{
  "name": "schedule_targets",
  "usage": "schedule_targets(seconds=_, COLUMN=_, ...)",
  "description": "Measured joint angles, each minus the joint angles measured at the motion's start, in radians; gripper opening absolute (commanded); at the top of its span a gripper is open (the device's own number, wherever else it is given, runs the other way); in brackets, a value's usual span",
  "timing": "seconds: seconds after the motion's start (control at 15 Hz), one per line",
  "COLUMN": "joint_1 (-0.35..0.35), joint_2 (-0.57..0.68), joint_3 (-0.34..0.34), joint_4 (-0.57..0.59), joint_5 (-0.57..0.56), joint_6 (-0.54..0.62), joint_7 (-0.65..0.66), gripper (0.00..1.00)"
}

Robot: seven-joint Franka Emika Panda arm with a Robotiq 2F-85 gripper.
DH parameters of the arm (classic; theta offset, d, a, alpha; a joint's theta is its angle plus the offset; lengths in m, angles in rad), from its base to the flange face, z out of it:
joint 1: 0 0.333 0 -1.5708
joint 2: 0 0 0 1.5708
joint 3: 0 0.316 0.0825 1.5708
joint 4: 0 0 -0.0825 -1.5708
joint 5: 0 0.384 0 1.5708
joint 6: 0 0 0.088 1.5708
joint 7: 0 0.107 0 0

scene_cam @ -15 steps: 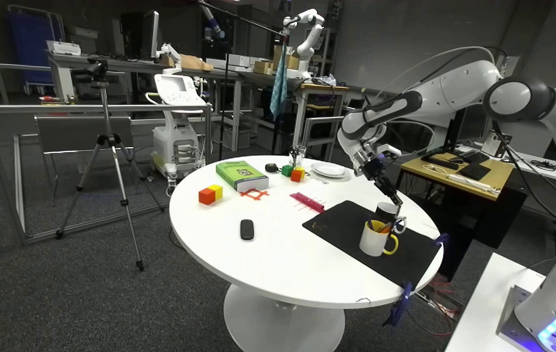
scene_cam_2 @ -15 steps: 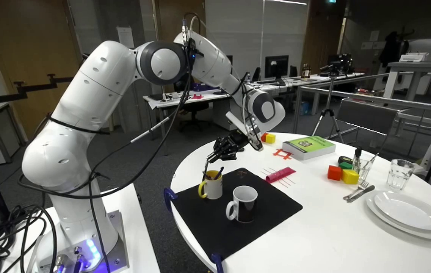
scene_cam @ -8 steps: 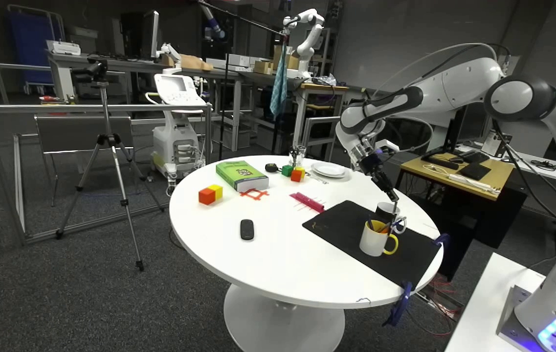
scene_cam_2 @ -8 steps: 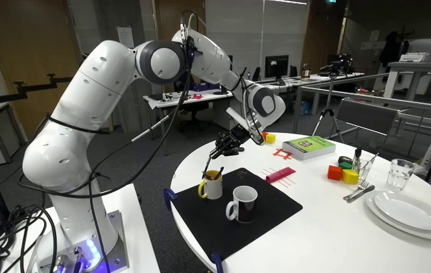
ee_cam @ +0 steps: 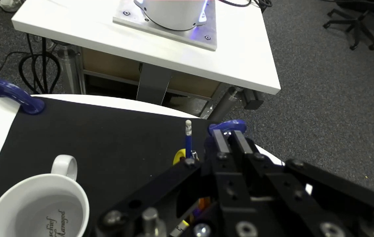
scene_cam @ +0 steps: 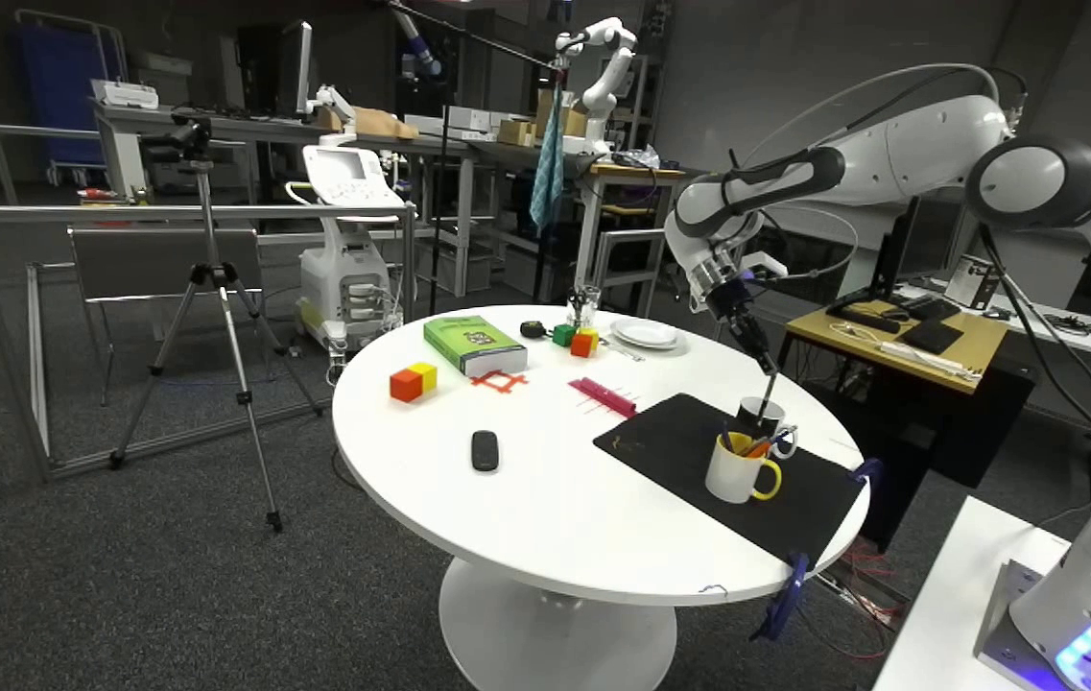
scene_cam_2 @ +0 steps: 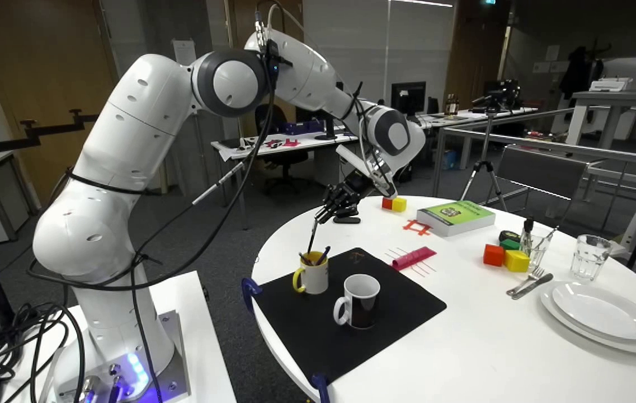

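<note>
1. Dark pen (scene_cam_2: 312,236): near-upright, slight tilt; lower end at mouth of pen mug (scene_cam_2: 314,281). Whether tip is just inside or just above the rim can't be told.
2. Jaws: drawn nearly together, pinching the dark pen at its upper end, approx. over the pen mug.
3. Step in hand (judged): likely the pick of the dark pen from the pen mug, tip not yet shown clear.
4. Next move (judged): calls for a firm pinch + straight lift along the pen's length; no sideways shift till tip is past rim and neighbours.
5. Pen mug: upright, white w/ yellow handle & lining; also holds blue pencil (ee_cam: 188,143) and other pieces, partly hidden.
6. Dark mug (scene_cam_2: 362,314): upright, near pen mug but apart; white inside w/ lettering (wrist view).
7. Black mat (scene_cam_2: 401,305): under both mugs; blue clamps (ee_cam: 33,104) at its edge.
8. Worktop (scene_cam_2: 480,336): white, round; bears pink roll (scene_cam_2: 414,258), green book (scene_cam_2: 457,217), plates (scene_cam_2: 603,310), etc., well apart from the pen mug.
</note>
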Motion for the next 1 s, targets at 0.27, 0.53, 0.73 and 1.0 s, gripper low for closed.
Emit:
schedule_targets(seconds=0.27, joint_1=0.000, joint_2=0.005, joint_3=0.000, joint_4=0.001, joint_5=0.000, joint_6=0.000, joint_7=0.001, gripper=0.02)
schedule_targets(seconds=0.53, joint_1=0.004, joint_2=0.023, joint_3=0.000, joint_4=0.002, joint_5=0.000, joint_6=0.003, joint_7=0.008, gripper=0.02)
schedule_targets(seconds=0.73, joint_1=0.013, joint_2=0.043, joint_3=0.001, joint_4=0.007, joint_5=-0.005, joint_6=0.004, joint_7=0.027, gripper=0.02)
schedule_targets(seconds=1.0, joint_1=0.034, joint_2=0.078, joint_3=0.003, joint_4=0.027, joint_5=-0.021, joint_6=0.004, joint_7=0.050, gripper=0.02)
